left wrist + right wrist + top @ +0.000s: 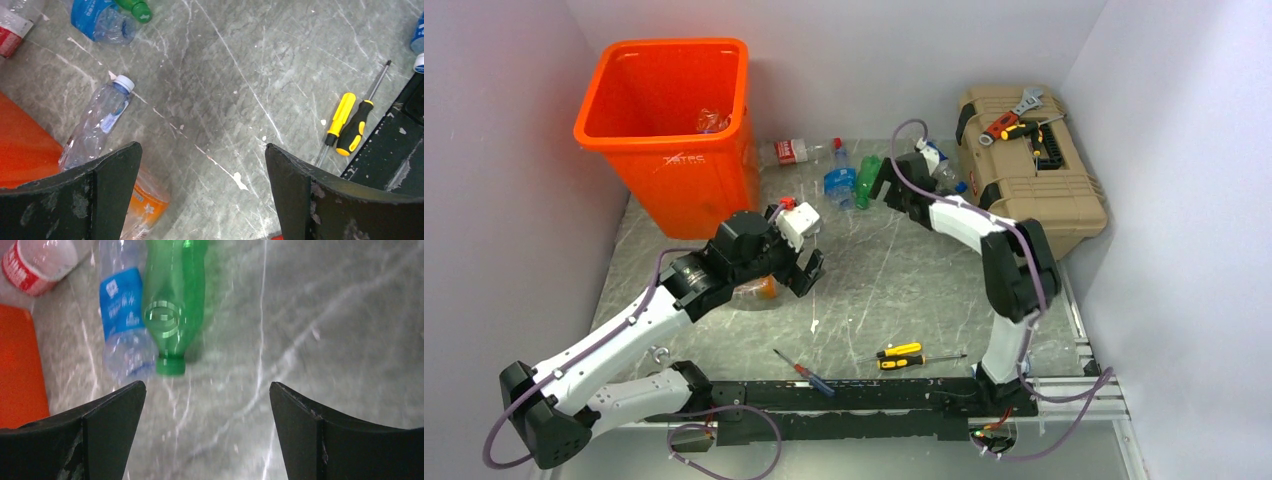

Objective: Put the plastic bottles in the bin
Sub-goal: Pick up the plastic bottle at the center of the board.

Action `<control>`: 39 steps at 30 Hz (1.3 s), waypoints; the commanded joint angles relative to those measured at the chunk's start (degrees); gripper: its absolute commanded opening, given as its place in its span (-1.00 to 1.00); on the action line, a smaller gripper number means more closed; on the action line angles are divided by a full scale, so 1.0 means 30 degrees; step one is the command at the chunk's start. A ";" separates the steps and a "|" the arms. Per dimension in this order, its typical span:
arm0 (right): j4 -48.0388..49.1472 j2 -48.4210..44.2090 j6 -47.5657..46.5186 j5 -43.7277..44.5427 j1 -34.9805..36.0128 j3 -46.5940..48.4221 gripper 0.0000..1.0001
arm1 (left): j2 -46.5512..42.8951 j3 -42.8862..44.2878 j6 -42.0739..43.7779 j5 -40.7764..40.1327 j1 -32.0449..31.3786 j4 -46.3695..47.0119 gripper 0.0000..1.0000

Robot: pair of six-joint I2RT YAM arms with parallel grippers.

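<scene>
Right wrist view settles the matter: the green bottle (175, 305) lies straight ahead of the right hand (206, 390), its long axis running away from the hand and its cap end nearest. That hand's jaws are spread wide and empty. They open across the bottle's width, so a short reach forward should bring the body between them without any turn of the wrist.

Seen from the top camera, the green bottle sits on the surface (904, 280) to the right of the bin (664, 150), in a small cluster. A blue-labelled bottle (122, 305) touches it on the bin side, and a red-labelled bottle (35, 265) lies closer to the bin.

The left hand (202, 147) is also spread and holds nothing. It hangs by the bin's front corner, over an orange-labelled bottle (150, 205) at the bin's foot. For the green bottle the right hand is plainly the nearer. The crowding blue-labelled neighbour is the likely snag.
</scene>
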 commanded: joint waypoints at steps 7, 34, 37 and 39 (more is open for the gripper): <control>-0.0531 0.5788 0.0142 -0.1996 -0.1307 0.7179 1.00 | -0.0148 0.0079 0.0017 -0.2042 -0.0218 0.0607 0.99; -0.3189 1.1296 0.0211 -0.3697 -0.1880 1.1909 0.38 | 0.0470 0.0050 -0.0454 -0.1440 -0.0228 0.0803 0.98; -0.1908 1.0377 0.0422 -0.3813 -0.1881 1.0217 0.20 | 0.0530 0.0035 -0.0447 -0.1432 -0.0232 0.0788 0.98; -0.0935 0.9453 0.0557 -0.3813 -0.1881 0.8959 0.07 | 0.0550 0.0049 -0.0436 -0.1428 -0.0235 0.0761 0.98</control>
